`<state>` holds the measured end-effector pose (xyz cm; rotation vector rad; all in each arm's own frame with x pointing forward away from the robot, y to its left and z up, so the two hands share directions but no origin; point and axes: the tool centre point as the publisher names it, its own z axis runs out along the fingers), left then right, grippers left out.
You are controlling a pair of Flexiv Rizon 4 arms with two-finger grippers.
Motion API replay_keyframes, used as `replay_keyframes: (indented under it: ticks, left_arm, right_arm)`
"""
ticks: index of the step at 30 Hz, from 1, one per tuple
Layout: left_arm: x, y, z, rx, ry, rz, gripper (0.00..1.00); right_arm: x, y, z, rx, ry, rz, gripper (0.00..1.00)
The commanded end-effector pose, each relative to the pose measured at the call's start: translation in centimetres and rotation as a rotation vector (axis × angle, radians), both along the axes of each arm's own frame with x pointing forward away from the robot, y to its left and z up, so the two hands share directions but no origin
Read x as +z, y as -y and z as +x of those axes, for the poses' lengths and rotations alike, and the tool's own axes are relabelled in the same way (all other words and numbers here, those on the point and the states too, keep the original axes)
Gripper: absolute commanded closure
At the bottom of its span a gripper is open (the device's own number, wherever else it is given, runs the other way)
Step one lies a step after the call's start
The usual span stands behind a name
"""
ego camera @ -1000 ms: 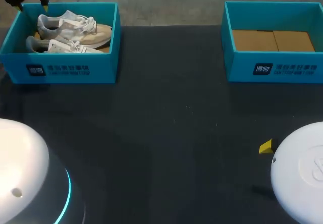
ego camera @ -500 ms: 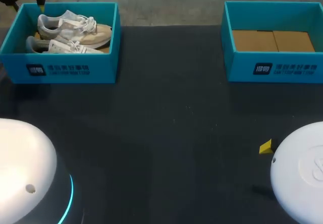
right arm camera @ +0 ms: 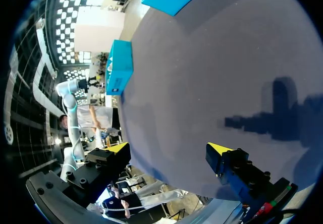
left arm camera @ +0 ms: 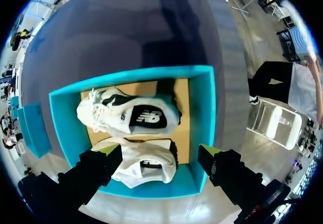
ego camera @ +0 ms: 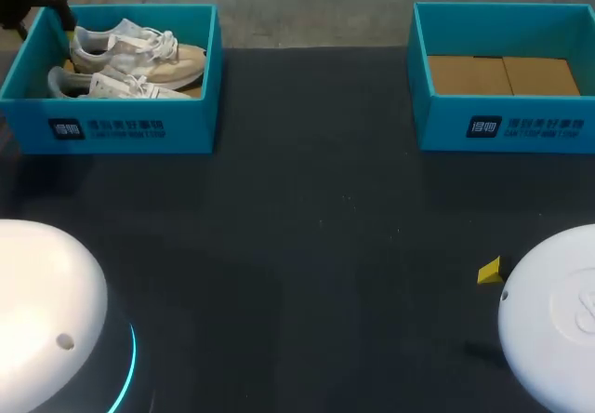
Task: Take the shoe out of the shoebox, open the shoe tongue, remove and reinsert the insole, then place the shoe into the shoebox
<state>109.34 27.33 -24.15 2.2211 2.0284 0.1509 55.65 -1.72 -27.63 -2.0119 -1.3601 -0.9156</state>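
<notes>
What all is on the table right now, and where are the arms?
filled shoebox: one, teal, far left corner of the table.
sneakers: two, white and beige, lying side by side in the filled shoebox, one at the far side, one at the near side.
empty shoebox: one, teal with a brown cardboard floor, far right of the table.
table: one, dark grey, under both boxes.
left gripper: one, black with yellow tips, open, hovers above the filled shoebox.
right gripper: one, black with yellow tips, open, above bare table at the near right.
</notes>
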Motion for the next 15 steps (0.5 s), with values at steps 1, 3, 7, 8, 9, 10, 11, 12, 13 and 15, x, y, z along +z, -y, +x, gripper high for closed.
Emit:
replay_keyframes:
  ticks: [1,3,7,8,9,10,11,12,13,15]
  left_arm:
    - [-0.3,-0.7,-1.4,-0.009,0.006,0.000,0.00]
    - [-0.7,-1.1,-2.0,-0.012,-0.006,-0.002,0.00]
    - [-1.5,-1.5,-2.9,-0.015,-0.020,0.002,0.00]
    - [-1.8,-1.5,-3.1,-0.016,-0.022,0.002,0.00]
    - [-2.0,-1.5,-3.2,-0.018,-0.027,-0.001,0.00]
    - [-2.2,-1.6,-3.4,-0.017,-0.027,-0.002,0.00]
    - [-2.4,-1.5,-3.5,-0.021,-0.021,0.003,0.00]
    - [-2.7,-1.4,-3.6,-0.025,-0.025,0.001,0.00]
    - [-3.0,-1.5,-3.6,-0.028,-0.030,0.005,0.00]
    - [-3.5,-1.6,-3.6,-0.028,-0.035,0.010,0.00]
  right_arm:
    - [0.1,-0.1,-0.2,-0.003,0.001,-0.004,0.00]
    - [0.1,-0.1,-0.2,-0.003,0.001,-0.004,0.00]
    - [0.1,-0.1,-0.2,-0.003,0.001,-0.004,0.00]
    - [0.1,-0.1,-0.2,-0.003,0.001,-0.004,0.00]
    - [0.1,-0.1,-0.2,-0.003,0.001,-0.004,0.00]
    - [0.1,-0.1,-0.2,-0.003,0.001,-0.004,0.00]
    - [0.1,-0.1,-0.2,-0.003,0.001,-0.004,0.00]
    - [0.1,-0.1,-0.2,-0.003,0.001,-0.004,0.00]
    - [0.1,-0.1,-0.2,-0.003,0.001,-0.004,0.00]
    - [0.1,-0.1,-0.2,-0.003,0.001,-0.004,0.00]
